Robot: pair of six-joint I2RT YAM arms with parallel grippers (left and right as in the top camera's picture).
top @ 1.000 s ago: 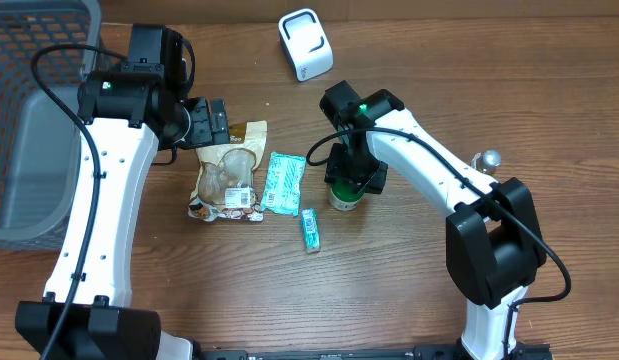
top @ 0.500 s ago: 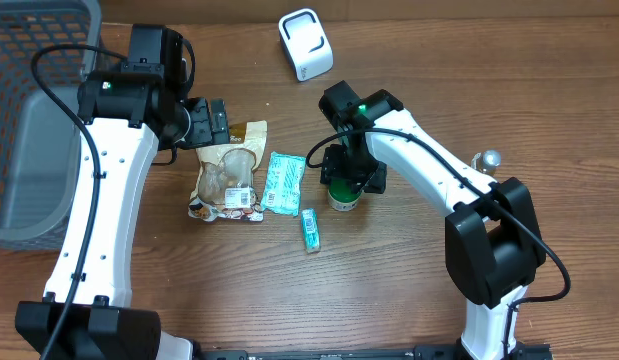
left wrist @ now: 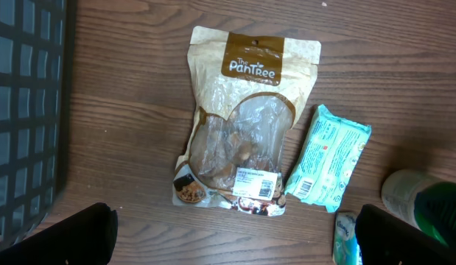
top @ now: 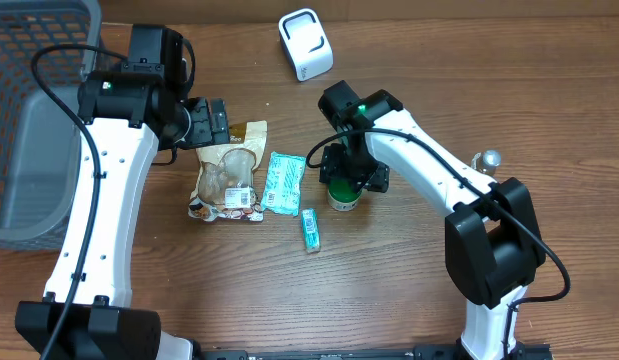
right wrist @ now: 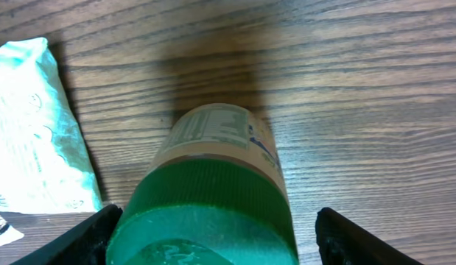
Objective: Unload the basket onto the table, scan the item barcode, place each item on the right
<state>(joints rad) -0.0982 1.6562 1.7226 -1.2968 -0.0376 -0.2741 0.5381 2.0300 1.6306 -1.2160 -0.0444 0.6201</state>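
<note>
Closest in, on the right wrist view, the right gripper [right wrist: 224,237] straddles the jar [right wrist: 213,147]. Its fingers [right wrist: 360,239] sit low left and low right of frame, jaws spread wide. Bare table [right wrist: 375,110] shows between the right-hand finger and the green lid [right wrist: 205,221]. The left-hand finger sits hard by the lid's edge, and I can't call contact there. Nothing is gripped.

In the overhead view the jar stands upright at centre frame, just right of the teal wipes packet [top: 285,182].

It looks rigid and round, likely plastic and of middling weight. The ribbed lid should give the pads some bite, while the label [right wrist: 213,132] below looks slick. I'd take hold square across the lid or just under it, since a round body can twist in a two-finger pinch. That also leaves the wrap clear. No barcode shows from here.

Farther off, upper left in the overhead view, the left gripper [left wrist: 239,235] hangs fully open above the snack pouch [left wrist: 242,125], holding nothing.

Farthest, top centre of the overhead view, the white scanner [top: 305,44] sits well apart from the jar.
</note>
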